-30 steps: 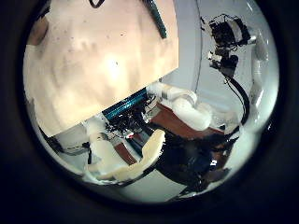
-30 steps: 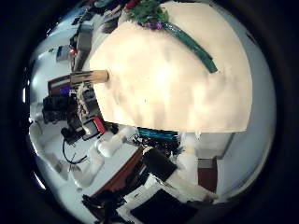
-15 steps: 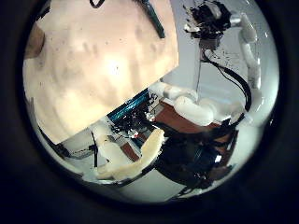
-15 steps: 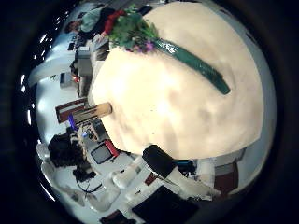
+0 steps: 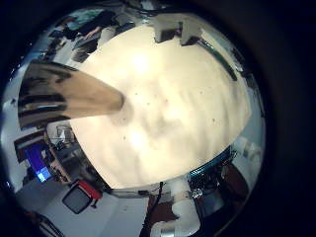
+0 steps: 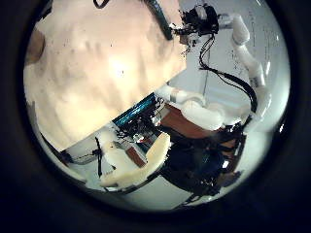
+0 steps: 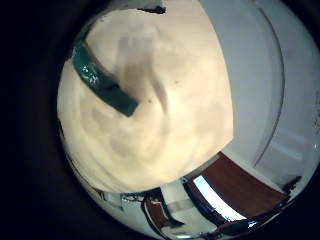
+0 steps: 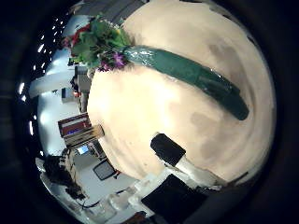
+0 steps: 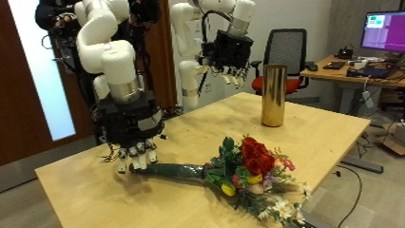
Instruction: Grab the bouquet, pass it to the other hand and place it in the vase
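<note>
Green wrapping sheathes the stems of the bouquet [image 9: 234,178], which lies flat on the wooden table [image 9: 190,123], its red and yellow blooms toward the near edge and its wrapped stem end under the right hand [image 9: 129,152]. That hand hangs low over the table on the nearer arm, palm down, fingers loosely spread and pointing at the tabletop just beside the stem end; from the outside view I cannot tell whether any fingertip touches the wrap. A tall gold vase [image 9: 272,95] stands upright on the far part of the table, well apart from the bouquet. The left hand [image 9: 229,57] hovers high behind the table near the vase, fingers relaxed and hanging, holding nothing.

Only the right thumb side palm view shows the whole bouquet [image 8: 159,63] at close range, green sleeve running across the tabletop to the flower heads at the table's edge, with one dark fingertip [image 8: 168,147] of that hand above bare wood. From the little finger side of the same palm, only the stem end of the sleeve [image 7: 100,80] appears. Over on the left little finger side palm view, the vase [image 5: 69,96] looms large and close, a detail the left thumb side palm view lacks; that one catches the right hand [image 6: 199,17] beyond the table's edge.
</note>
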Motion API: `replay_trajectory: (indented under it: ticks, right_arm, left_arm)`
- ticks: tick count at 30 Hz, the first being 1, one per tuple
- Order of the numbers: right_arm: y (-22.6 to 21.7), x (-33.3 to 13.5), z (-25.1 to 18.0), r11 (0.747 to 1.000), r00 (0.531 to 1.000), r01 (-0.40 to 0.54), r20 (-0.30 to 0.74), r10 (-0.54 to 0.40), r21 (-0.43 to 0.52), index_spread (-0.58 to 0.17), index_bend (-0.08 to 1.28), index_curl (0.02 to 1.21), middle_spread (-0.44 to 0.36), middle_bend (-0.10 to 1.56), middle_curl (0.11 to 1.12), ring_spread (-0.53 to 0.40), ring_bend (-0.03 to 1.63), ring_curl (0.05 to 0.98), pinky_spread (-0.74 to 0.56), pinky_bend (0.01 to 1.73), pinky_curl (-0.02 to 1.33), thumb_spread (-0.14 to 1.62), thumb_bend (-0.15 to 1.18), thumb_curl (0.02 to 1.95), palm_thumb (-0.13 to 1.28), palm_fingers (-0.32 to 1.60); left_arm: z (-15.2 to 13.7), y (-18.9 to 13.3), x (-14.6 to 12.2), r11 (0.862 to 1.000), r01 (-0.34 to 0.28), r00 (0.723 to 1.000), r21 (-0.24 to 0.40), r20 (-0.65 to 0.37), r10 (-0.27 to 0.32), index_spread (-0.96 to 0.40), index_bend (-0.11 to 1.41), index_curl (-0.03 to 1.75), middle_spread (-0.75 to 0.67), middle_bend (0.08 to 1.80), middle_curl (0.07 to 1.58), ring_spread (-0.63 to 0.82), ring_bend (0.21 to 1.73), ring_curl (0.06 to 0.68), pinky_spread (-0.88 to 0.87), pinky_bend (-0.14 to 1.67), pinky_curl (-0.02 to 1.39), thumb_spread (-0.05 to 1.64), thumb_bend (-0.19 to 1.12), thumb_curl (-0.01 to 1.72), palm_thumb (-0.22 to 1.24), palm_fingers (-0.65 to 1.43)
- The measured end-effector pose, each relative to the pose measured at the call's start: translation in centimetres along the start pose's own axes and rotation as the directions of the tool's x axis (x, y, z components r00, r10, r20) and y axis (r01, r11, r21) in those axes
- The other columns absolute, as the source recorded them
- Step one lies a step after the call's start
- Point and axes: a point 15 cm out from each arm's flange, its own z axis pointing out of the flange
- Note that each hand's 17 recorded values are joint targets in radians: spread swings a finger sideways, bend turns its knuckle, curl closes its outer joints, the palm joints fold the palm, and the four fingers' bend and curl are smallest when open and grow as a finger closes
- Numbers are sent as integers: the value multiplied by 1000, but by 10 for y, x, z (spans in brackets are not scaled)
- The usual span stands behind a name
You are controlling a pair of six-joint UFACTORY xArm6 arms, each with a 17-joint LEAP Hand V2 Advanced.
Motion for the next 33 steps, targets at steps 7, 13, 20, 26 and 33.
replay_trajectory:
  ticks: [7,13,20,26,33]
  right_arm:
    - [-16,4,9,999,1000,-11,1,11,34,-36,146,234,215,394,356,151,726,248,273,553,284,1027,-25,329,472,206]
    - [-23,3,15,999,1000,-10,0,10,36,-42,150,243,205,412,357,129,751,239,253,557,273,1020,-24,335,492,218]
    - [-27,-2,25,1000,1000,-2,-4,2,16,-39,153,254,191,430,357,108,769,226,229,563,262,1016,-27,343,504,232]
    - [-33,-7,35,1000,1000,7,-9,-7,3,-47,153,258,176,456,362,99,784,217,214,568,251,1011,-26,347,512,250]
    - [-40,-10,37,1000,1000,13,-10,-13,-5,-58,170,270,151,493,368,71,829,215,187,549,230,1012,-28,345,509,327]
  left_arm:
    - [3,-3,-1,1000,-1,1000,-15,-4,1,325,162,277,536,183,253,595,362,223,507,195,313,851,-33,314,308,-38]
    - [4,-8,-3,1000,-2,1000,-21,-7,2,325,162,277,537,183,253,596,361,224,507,196,311,854,-34,313,309,-38]
    - [3,-9,-3,1000,-2,1000,-24,-7,2,329,162,278,537,183,253,604,360,226,507,196,310,855,-34,312,309,-38]
    - [5,-10,-3,1000,4,1000,-30,-9,-4,330,162,278,541,183,253,605,356,226,507,197,309,855,-34,312,309,-38]
    - [3,-9,-4,999,8,1000,-39,13,-8,335,162,278,545,181,253,607,354,225,507,197,310,859,-30,314,322,-39]
